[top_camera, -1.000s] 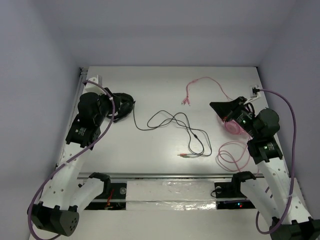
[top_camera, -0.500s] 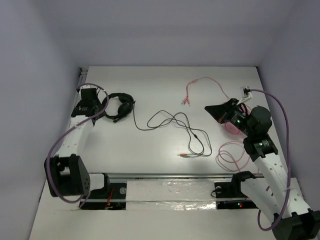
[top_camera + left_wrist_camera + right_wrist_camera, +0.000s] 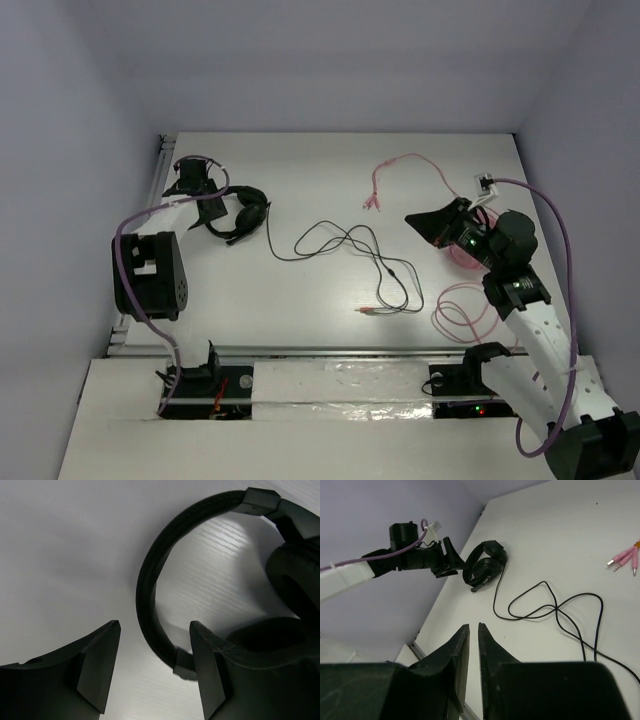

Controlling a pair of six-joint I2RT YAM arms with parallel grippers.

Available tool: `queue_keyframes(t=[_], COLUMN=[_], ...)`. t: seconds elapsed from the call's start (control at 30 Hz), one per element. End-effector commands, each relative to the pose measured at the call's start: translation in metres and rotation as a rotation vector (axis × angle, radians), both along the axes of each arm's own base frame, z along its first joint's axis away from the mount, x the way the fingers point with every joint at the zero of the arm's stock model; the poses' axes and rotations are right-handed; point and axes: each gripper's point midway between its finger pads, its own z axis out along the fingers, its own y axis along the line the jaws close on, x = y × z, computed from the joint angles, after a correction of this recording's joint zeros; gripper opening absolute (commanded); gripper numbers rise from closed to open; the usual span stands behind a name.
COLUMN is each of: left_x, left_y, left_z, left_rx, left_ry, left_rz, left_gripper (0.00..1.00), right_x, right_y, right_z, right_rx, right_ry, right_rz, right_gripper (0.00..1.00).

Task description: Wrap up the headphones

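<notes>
**Black headset lies free at the table's far left**

The headphones (image 3: 146,592) rest flat on the white table (image 3: 60,540), whose surface shows a fine ribbed grain. The headband is a matte black padded arc with hard plastic end caps, and the earcups are round and thickly cushioned. The thin black cable (image 3: 546,583) runs from them in loose loops toward the table's middle.

The left gripper (image 3: 155,626) has its grainy, wedge-shaped black fingers spread wide. The headband curves just beyond the tips and nothing is clamped.

The right gripper (image 3: 474,630) shows only a narrow slit between its fingers and holds nothing. It hovers near the pink headphones (image 3: 462,255), whose glossy pink cable (image 3: 410,157) ends in pink plugs (image 3: 624,559)
</notes>
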Motion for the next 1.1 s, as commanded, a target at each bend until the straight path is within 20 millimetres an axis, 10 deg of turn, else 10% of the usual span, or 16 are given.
queue_keyframes(t=[0.0, 0.33, 0.43, 0.7, 0.8, 0.83, 1.07], left_x=[0.022, 0.034, 0.033, 0.030, 0.029, 0.032, 0.042], left_y=[0.012, 0.017, 0.013, 0.010, 0.009, 0.005, -0.044], left_z=[0.002, -0.036, -0.048, -0.058, -0.061, -0.059, 0.013], left_rx=[0.040, 0.023, 0.002, -0.007, -0.009, -0.008, -0.032], left_ry=[-0.025, 0.034, 0.055, 0.073, 0.085, 0.079, -0.048], left_rz=[0.002, -0.009, -0.025, -0.045, -0.054, -0.067, -0.197], left_gripper=[0.55, 0.45, 0.23, 0.28, 0.12, 0.00, 0.00], right_x=[-0.003, 0.003, 0.007, 0.011, 0.011, 0.013, 0.009], right_y=[0.008, 0.009, 0.007, 0.010, 0.013, 0.013, 0.047], right_z=[0.010, 0.005, 0.002, 0.001, 0.001, -0.003, -0.016], right_rx=[0.000, -0.004, -0.007, 0.001, -0.001, -0.002, -0.058], right_ry=[-0.062, -0.045, -0.033, -0.031, -0.035, -0.026, -0.011], right_rz=[0.046, 0.043, 0.025, 0.028, 0.034, 0.034, 0.139], right_gripper=[0.19, 0.21, 0.22, 0.26, 0.26, 0.26, 0.00])
